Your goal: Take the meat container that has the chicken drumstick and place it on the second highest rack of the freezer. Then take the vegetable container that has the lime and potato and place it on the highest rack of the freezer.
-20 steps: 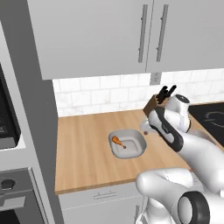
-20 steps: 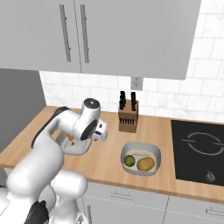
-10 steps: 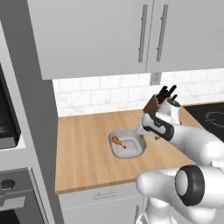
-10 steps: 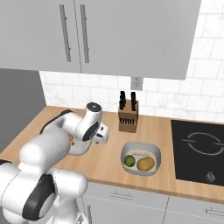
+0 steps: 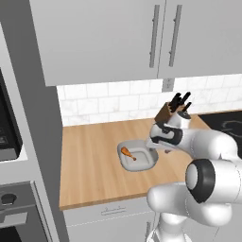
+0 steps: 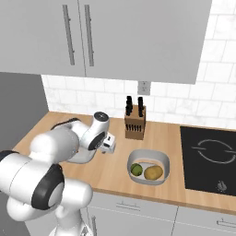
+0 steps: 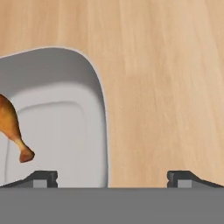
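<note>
Two dark tips of the tool, spread wide and empty, have swung down to straddle the pale grey tray's right rim, lower left; small orange-brown chicken drumstick inside. Grasp seems imminent on the wooden bench.

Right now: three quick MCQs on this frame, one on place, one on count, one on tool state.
1. Where is the drumstick? A in the grey tray B on the cooktop C beside the knife block
2. How many items lie in the bowl? A one B two C four
3. The tool is: A shut on the tray B open above the tray's rim C holding the lime

Key: 1 A, it lies inside the tray. 2 B, lime and potato. 3 B, fingertips stand wide apart, nothing between.
</note>
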Available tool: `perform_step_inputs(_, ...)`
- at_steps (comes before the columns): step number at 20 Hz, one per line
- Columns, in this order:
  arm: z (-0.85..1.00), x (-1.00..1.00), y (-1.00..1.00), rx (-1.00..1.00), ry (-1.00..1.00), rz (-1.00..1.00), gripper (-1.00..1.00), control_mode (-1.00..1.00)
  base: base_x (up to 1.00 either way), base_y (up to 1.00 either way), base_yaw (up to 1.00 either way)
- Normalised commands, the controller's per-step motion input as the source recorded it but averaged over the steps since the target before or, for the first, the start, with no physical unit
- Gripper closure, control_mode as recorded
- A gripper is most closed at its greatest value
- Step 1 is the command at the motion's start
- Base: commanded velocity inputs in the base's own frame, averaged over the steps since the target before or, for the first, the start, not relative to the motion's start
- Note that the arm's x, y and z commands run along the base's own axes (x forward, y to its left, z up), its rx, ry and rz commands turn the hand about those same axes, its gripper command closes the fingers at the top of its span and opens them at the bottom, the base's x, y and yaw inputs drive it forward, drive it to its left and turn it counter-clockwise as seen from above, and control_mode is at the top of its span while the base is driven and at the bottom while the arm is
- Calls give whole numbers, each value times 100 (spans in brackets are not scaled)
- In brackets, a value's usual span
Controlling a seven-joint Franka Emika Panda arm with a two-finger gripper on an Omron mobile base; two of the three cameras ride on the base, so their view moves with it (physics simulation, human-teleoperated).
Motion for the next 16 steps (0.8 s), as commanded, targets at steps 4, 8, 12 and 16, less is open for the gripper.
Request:
perform_step_inputs(4, -11, 17, 5, 0, 0, 0, -100, -100, 0, 0, 0)
perform_step_inputs(8, -23, 12, 18, 0, 0, 0, -100, -100, 0, 0, 0)
perform_step_inputs(12, -21, 9, 4, 0, 0, 0, -100, -100, 0, 0, 0)
perform_step_inputs(16, -23, 11, 0, 0, 0, 0, -100, -100, 0, 0, 0)
